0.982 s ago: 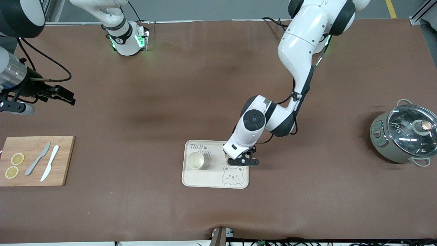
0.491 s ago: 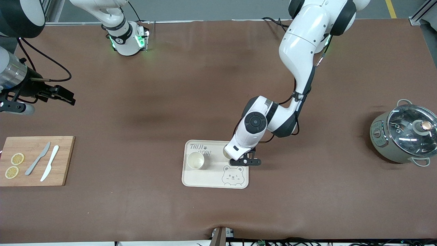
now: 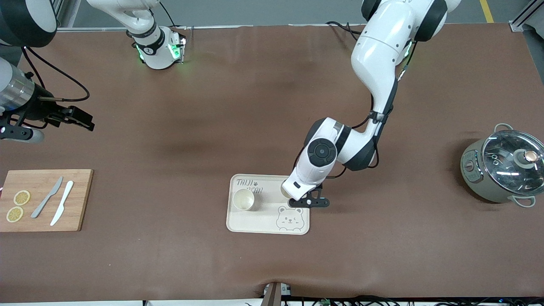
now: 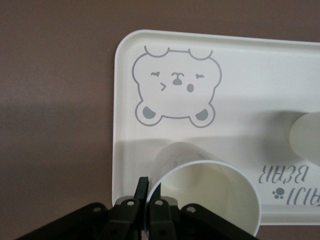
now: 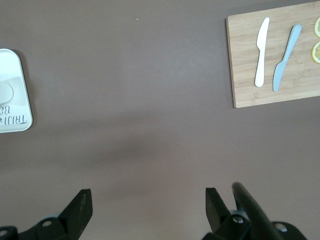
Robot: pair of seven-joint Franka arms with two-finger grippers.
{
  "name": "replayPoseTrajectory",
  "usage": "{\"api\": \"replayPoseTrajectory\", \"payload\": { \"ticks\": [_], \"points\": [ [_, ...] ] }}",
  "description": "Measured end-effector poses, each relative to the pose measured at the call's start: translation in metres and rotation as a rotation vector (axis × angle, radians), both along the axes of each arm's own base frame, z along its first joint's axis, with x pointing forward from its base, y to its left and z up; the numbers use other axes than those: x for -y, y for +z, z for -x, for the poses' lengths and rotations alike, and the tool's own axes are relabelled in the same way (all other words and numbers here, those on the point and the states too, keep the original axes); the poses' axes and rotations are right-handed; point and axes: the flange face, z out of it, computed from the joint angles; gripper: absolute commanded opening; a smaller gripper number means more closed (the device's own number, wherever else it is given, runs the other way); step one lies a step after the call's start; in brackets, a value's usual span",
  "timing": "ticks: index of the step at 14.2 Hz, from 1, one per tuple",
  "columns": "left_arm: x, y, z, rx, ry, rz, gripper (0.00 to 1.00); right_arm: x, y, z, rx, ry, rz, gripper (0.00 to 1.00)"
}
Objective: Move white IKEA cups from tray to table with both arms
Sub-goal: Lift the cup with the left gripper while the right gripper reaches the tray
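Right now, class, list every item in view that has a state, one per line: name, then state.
Left gripper: shut on held cup's rim, over the tray.
Held cup: tilted, empty.
Other cup: upright on tray, empty.
Bear tray: flat on table.
Right gripper: open, waiting, holding nothing.
Pot: lid on.

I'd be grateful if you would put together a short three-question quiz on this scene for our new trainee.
1. True or false: the left gripper has its jaws shut on the rim of a white cup over the bear tray.
2. Which things lie on the wooden cutting board? A) two knives and two lemon slices B) a spoon and a cup C) a pot lid
3. Fill in: the right gripper waits with jaws ____ over bare table.

Key: 1 true; 2 A; 3 open. The second cup stands on the tray, toward the right arm's end.
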Motion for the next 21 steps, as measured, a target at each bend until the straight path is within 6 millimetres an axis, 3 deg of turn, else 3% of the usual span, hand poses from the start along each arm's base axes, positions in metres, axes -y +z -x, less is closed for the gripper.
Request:
{"api": "replayPoseTrajectory", "payload": {
  "ticks": [6, 9, 11, 14, 17, 21],
  "points": [
    [-0.058, 0.121, 0.000, -0.082, 0.005, -0.031, 0.00, -0.003, 0.000, 0.000, 0.005, 0.003, 0.000, 1.00],
    [-0.100, 0.160, 0.012, -0.088, -0.035, -0.032, 0.00, -0.030, 0.002, -0.001, 0.023, -0.039, 0.002, 1.00],
    [-0.129, 0.167, 0.020, -0.095, -0.047, -0.032, 0.00, -0.066, 0.006, 0.000, 0.049, -0.085, -0.001, 1.00],
    [-0.162, 0.157, 0.032, -0.060, -0.062, -0.019, 0.00, -0.123, 0.003, -0.002, 0.106, -0.160, -0.021, 1.00],
    [-0.202, 0.133, 0.052, -0.028, -0.098, -0.014, 0.00, -0.181, -0.033, -0.017, 0.144, -0.252, -0.051, 1.00],
    [-0.277, 0.101, 0.084, 0.019, -0.144, -0.018, 0.00, -0.257, -0.095, -0.030, 0.144, -0.365, -0.070, 1.00]
  ]
}}
